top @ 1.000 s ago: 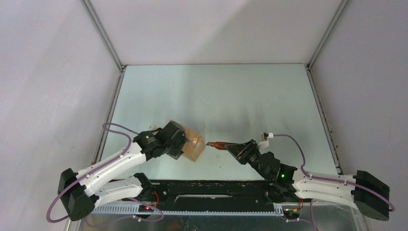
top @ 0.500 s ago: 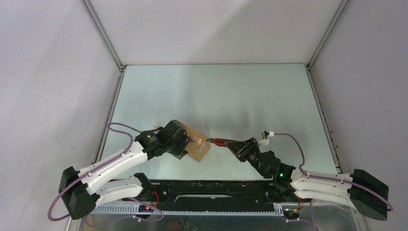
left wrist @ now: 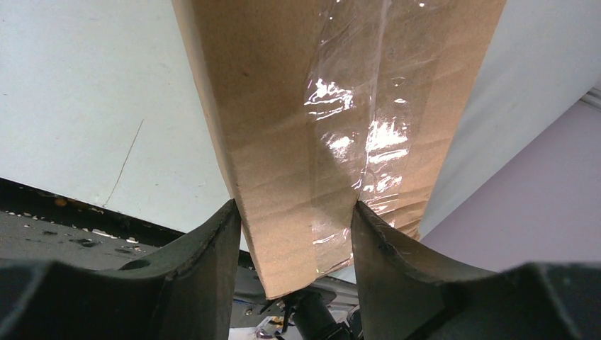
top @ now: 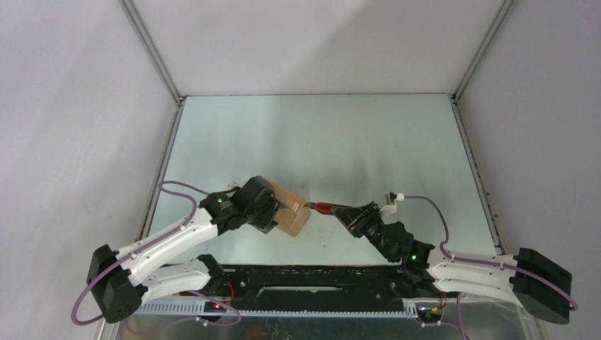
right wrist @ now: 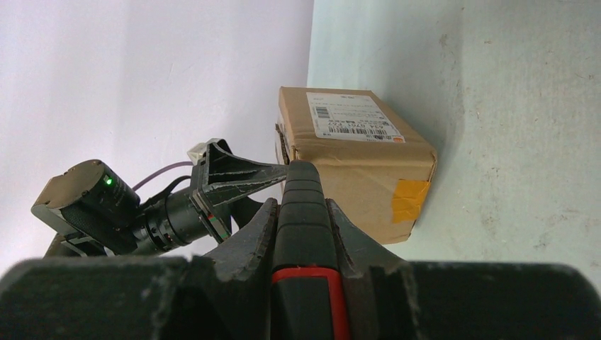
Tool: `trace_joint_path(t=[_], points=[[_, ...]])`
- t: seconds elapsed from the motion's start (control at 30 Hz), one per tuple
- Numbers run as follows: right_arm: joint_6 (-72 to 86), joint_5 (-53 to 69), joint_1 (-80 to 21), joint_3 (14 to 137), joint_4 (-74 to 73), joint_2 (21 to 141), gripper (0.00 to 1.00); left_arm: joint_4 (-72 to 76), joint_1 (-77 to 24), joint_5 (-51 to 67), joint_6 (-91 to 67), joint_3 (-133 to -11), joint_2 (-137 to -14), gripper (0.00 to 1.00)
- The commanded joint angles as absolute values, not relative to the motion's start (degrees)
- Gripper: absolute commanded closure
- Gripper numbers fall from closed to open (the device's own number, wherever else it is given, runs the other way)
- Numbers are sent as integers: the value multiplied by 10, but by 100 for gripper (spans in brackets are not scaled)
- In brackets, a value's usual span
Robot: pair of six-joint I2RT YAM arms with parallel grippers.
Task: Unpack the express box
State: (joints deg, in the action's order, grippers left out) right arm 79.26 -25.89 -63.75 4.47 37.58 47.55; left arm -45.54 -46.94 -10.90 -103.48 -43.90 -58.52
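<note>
The express box (top: 292,214) is seen at the near-left part of the desk (top: 340,142), apparently resting on it. A white label (right wrist: 351,117) is carried on one of its side faces, and clear tape (left wrist: 361,142) is stretched along another face. The box is gripped by the left claw (top: 273,216), one finger at its side and the other at the taped seam. A red-and-black utility knife (top: 324,208) is grasped by the right claw (top: 347,212) and pointed at the box's right side; contact cannot be told.
</note>
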Motion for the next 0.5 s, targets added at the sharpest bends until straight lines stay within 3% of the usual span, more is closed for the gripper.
trace_joint_path(t=[0.0,0.47], points=[[795,-255,-638,46,426,468,100,-425,-470,-87,-1029,-432,-586,100],[797,-254,-636,41,419,458,100,-426,-470,-85,-1025,-431,-592,100]])
